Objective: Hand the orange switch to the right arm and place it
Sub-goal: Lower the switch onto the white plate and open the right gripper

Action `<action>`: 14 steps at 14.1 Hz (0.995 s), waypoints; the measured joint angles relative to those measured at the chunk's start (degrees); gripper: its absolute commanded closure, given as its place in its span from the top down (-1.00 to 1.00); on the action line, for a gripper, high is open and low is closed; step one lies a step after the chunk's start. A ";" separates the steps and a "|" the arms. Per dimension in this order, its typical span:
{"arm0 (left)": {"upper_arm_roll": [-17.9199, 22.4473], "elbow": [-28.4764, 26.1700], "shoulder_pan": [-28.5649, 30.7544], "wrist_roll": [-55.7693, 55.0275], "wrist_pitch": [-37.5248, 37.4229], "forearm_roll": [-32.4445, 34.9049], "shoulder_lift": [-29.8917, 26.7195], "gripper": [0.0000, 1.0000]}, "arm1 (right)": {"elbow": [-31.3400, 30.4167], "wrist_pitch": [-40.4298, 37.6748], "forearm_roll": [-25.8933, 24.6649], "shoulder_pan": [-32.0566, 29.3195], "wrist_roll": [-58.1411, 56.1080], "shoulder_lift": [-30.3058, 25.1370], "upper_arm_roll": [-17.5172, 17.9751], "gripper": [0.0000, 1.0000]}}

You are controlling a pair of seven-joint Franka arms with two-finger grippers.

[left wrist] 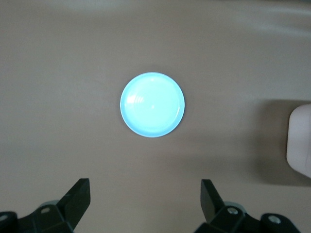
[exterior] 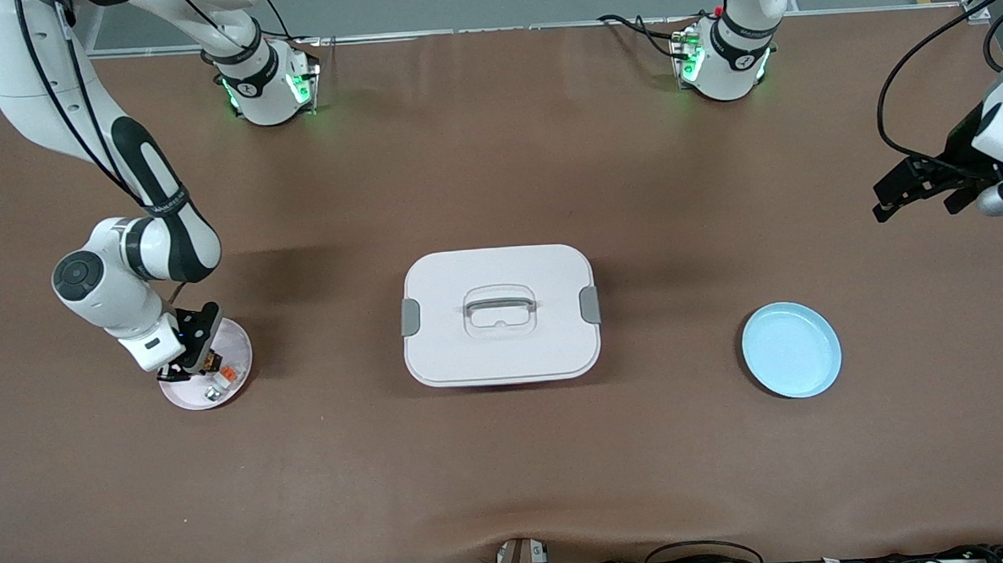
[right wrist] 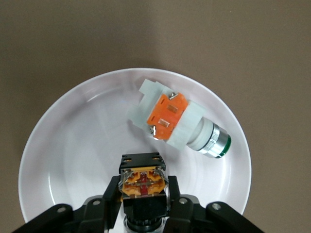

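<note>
The orange switch (right wrist: 142,180), a black body with an orange piece in the middle, sits between the fingers of my right gripper (right wrist: 142,190), which is shut on it. The right gripper (exterior: 196,358) is low over a white plate (exterior: 239,348) toward the right arm's end of the table. I cannot tell whether the switch touches the plate (right wrist: 58,126). My left gripper (exterior: 917,191) is open and empty, up in the air over the left arm's end of the table. Its fingers stand wide apart in the left wrist view (left wrist: 146,194).
A grey-white part with an orange piece and a green-tipped metal end (right wrist: 177,119) lies on the same white plate, beside the switch. A white lidded box (exterior: 499,314) stands mid-table. A light blue plate (exterior: 791,349) lies toward the left arm's end, also in the left wrist view (left wrist: 152,104).
</note>
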 measured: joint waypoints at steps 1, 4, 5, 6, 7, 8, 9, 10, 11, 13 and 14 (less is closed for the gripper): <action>0.00 1.34 0.01 0.00 -0.26 0.00 0.86 1.00 | 0.00 0.02 0.00 0.00 0.00 0.04 0.01 1.00; 0.00 5.39 -0.05 0.00 -4.00 0.00 3.45 1.00 | 0.08 0.03 0.01 0.00 0.00 0.06 0.19 1.00; 0.00 6.86 -0.06 0.00 -5.33 0.00 4.15 1.00 | 0.29 -0.18 0.01 0.00 0.01 0.05 0.30 1.00; -0.01 8.37 -0.07 0.00 -6.67 0.00 4.64 1.00 | 0.81 -1.23 0.01 0.00 0.01 0.00 0.49 1.00; -0.01 9.61 -0.07 0.00 -7.92 0.00 4.95 1.00 | 1.72 -3.31 0.03 0.00 0.03 -0.19 0.77 1.00; -0.01 10.48 -0.08 0.00 -8.95 0.00 5.12 1.00 | 3.05 -6.36 0.07 0.00 0.15 -0.58 1.01 1.00; -0.01 10.95 -0.07 0.00 -9.58 0.00 5.20 1.00 | 4.69 -10.11 0.26 0.00 0.61 -1.22 1.13 1.00; -0.01 11.15 -0.04 0.00 -10.13 0.00 5.26 1.00 | 6.54 -14.55 0.68 0.00 1.68 -2.02 1.15 1.00; -0.01 11.21 -0.02 0.00 -10.61 0.00 5.34 1.00 | 8.37 -19.22 1.04 -0.04 3.41 -2.97 1.13 1.00; -0.01 11.25 0.02 0.00 -11.48 0.00 5.58 1.00 | 11.80 -27.79 1.29 -0.28 7.59 -4.60 1.04 1.00; -0.01 11.27 0.05 0.00 -11.61 0.00 5.68 1.00 | 13.41 -31.13 1.39 -0.60 10.05 -5.03 0.96 1.00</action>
